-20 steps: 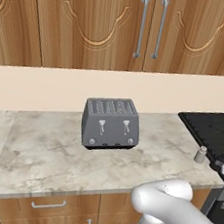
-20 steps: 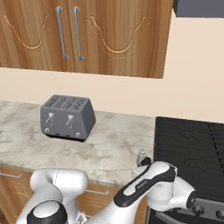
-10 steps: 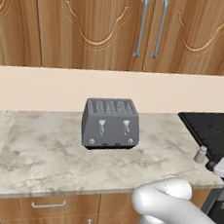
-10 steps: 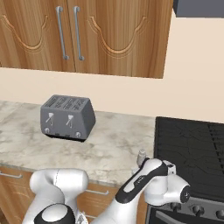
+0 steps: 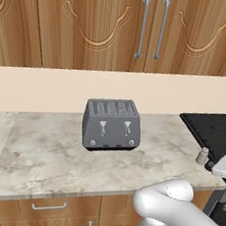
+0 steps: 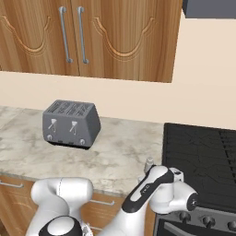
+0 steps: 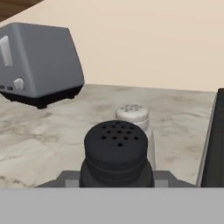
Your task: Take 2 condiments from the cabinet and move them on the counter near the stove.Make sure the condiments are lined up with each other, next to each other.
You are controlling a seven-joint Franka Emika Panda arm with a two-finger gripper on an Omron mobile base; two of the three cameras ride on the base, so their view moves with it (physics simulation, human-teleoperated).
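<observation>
The matte black shaker (image 7: 116, 148) stands right in front of the hand camera, low over the counter (image 7: 39, 140), between the fingers of my gripper (image 7: 116, 178), which is shut on it. Just behind it, touching or nearly so, is the light grey shaker (image 7: 133, 116). That grey shaker (image 5: 202, 155) (image 6: 148, 163) stands upright on the counter (image 5: 55, 163) close to the left edge of the black stove (image 5: 217, 131) (image 6: 203, 156). My hand (image 6: 177, 196) hangs at the counter's front edge beside the stove. The brown wall cabinet (image 5: 94, 24) above has its doors closed.
A grey four-slot toaster (image 5: 112, 123) (image 6: 70, 123) (image 7: 37, 61) sits mid-counter against the beige wall, well left of the shakers. The stove's edge (image 7: 214, 148) runs along the right of the hand view. Drawer units (image 5: 50, 207) lie below the counter.
The hand with the black shaker has sunk slightly and drifted at the counter's front edge by the stove. The grey shaker and the toaster have stayed put.
</observation>
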